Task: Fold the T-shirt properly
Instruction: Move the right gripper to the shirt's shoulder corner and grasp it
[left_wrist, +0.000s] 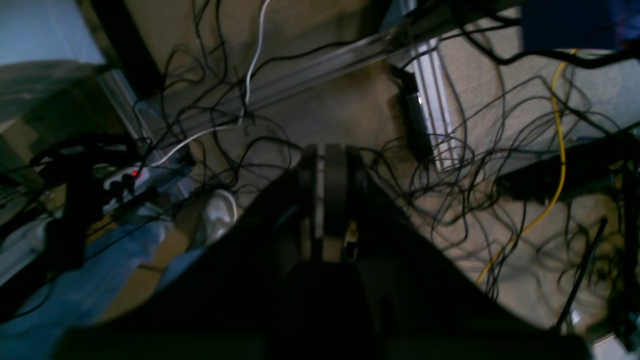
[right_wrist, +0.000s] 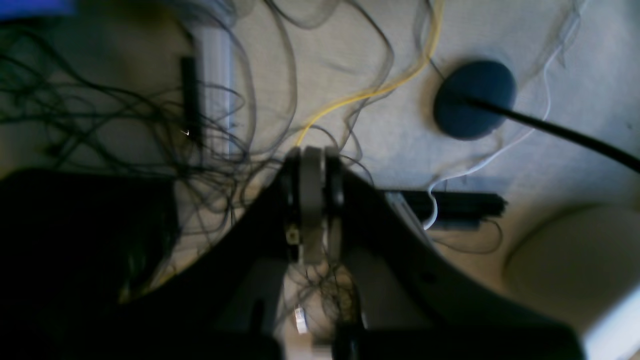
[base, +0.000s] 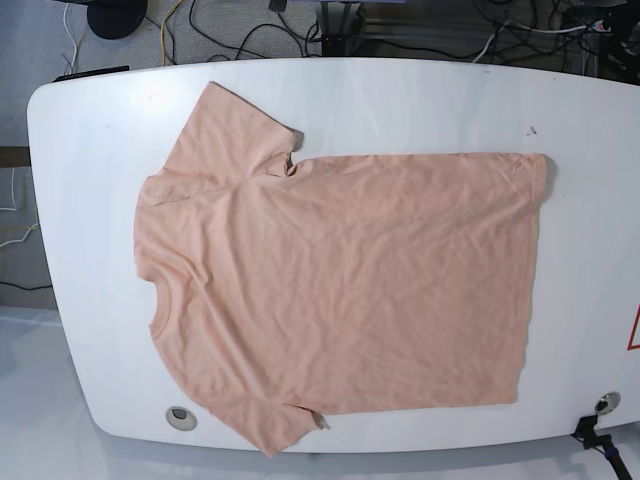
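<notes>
We've got the shirt (base: 340, 290) spread flat on the white table (base: 90, 130), collar end toward the left side of the base view and hem toward the right. It fills most of the middle. There's a wide bare strip of table along the top edge, a fair band down the left, and a wider one on the right past the hem. At the bottom it's tight — the lower sleeve (base: 262, 425) runs almost to the table's front edge, just beside a small round grommet (base: 180, 416). Another grommet (base: 605, 403) sits in the lower right corner, clear of the fabric.

The shirt itself is peach, plain on the side facing up, lightly wrinkled all over. The upper sleeve (base: 235, 130) sticks out toward the top left, with a little bunching where it meets the body. The hem edge on the right looks fairly straight.

Neither arm shows in the base view, so the whole table top is free to reach over. Both wrist cameras are pointing at the floor — lots of tangled black cables (left_wrist: 450, 165), a yellow cable (left_wrist: 560, 150), and a power strip (left_wrist: 130, 180) in the left wrist view. The left end effector (left_wrist: 332, 200) has its jaws pressed together, holding nothing. Same for the right end effector (right_wrist: 312, 200), closed up and empty, hanging over carpet near a dark round base (right_wrist: 474, 99).
</notes>
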